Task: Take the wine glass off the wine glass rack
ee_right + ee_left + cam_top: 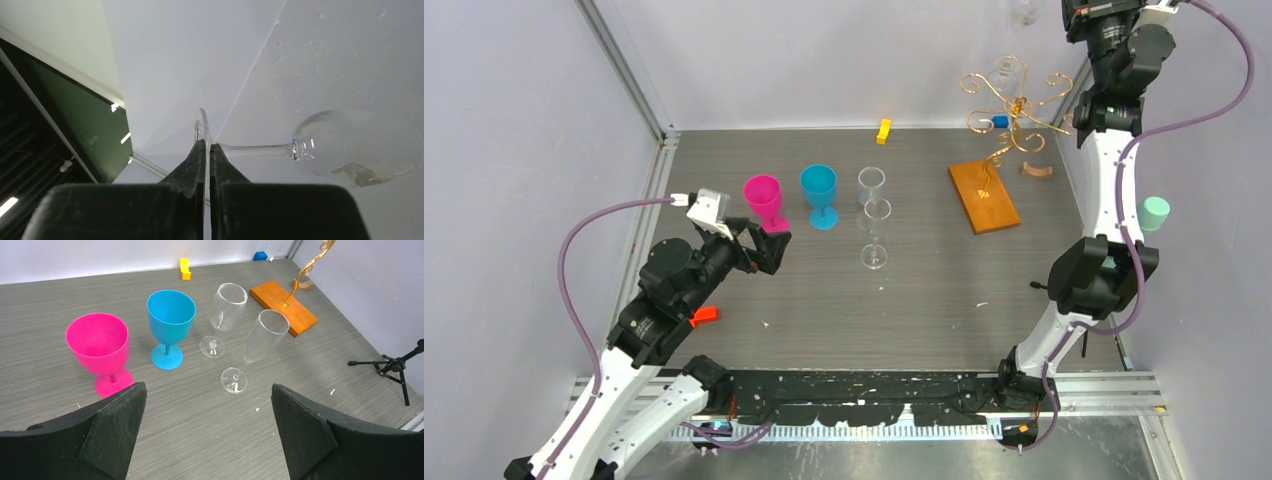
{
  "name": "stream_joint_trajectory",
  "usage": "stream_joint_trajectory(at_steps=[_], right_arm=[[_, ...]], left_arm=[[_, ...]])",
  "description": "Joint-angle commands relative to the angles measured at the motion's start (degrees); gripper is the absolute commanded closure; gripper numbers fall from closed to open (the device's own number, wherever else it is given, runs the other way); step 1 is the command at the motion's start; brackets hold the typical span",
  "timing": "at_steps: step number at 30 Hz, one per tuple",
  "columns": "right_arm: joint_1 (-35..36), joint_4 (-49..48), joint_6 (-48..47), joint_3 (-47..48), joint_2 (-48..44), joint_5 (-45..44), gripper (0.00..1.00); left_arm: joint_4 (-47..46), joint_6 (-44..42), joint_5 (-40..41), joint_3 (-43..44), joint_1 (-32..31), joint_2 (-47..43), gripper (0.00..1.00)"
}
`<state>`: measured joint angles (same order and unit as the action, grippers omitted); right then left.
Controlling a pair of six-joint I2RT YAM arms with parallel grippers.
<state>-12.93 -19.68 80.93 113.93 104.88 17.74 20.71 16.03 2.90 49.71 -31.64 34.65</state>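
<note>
Upper right of the overhead frame: the right gripper (206,145) is clamped tight on the thin foot of a clear wine glass (350,150), held upside down near the white wall, above the gold arms of the wine glass rack (1014,105). Lower left, the left gripper (206,390) gapes wide and holds nothing, over the grey table (200,440).

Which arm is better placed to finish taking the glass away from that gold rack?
Right. The right hand is shut on the foot of the glass, up by the rack. The left hand is open and empty, over by the pink goblet, far from the rack.
</note>
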Motion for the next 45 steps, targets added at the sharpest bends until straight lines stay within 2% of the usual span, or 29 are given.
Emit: stream_joint_trajectory(at_steps=[1, 8, 12, 19, 25, 30, 34, 38, 43, 45], right_arm=[[1.9, -7.3, 5.9, -1.7, -10.2, 3.8, 1.0], [8.1, -3.2, 7.5, -7.6, -18.2, 5.4, 1.0], [11.8, -2.4, 7.9, -14.3, -23.3, 5.7, 1.0], [24.0, 4.0, 2.9, -26.6, -32.7, 4.2, 1.0], [34.7, 11.3, 2.9, -38.0, -38.3, 0.7, 1.0], [41.3, 16.4, 4.0, -42.8, -40.5, -0.1, 1.0], [45.2, 15.5, 6.1, -45.0, -40.9, -0.3, 1.0], [48.7, 13.2, 8.8, -46.6, -39.8, -0.4, 1.0], [52.4, 11.1, 9.7, -47.0, -37.8, -0.1, 1.0], [53.0, 11.3, 9.4, -46.6, -37.3, 0.0, 1.0]], left_arm=[[-2.8, 0.4, -1.1, 1.9, 0.2, 0.1, 0.02], [-3.1, 1.1, -2.1, 2.3, 0.2, -0.1, 0.02], [-4.0, 1.3, -2.6, 2.6, 0.2, -0.2, 0.02], [-7.5, 0.6, -6.1, 4.3, 0.2, 1.7, 0.02], [-16.8, -2.9, -12.9, 3.6, 0.2, 3.9, 0.02], [-24.2, -6.3, -19.9, 3.1, 0.2, 7.1, 0.01], [-26.8, -6.6, -25.5, 2.7, 0.2, 10.3, 0.01], [-32.0, -4.3, -30.3, 1.5, 0.2, 13.2, 0.05], [-33.5, -4.0, -28.4, 1.2, 0.2, 15.7, 0.1], [-32.6, -4.0, -27.4, 1.7, 0.2, 16.5, 0.18]])
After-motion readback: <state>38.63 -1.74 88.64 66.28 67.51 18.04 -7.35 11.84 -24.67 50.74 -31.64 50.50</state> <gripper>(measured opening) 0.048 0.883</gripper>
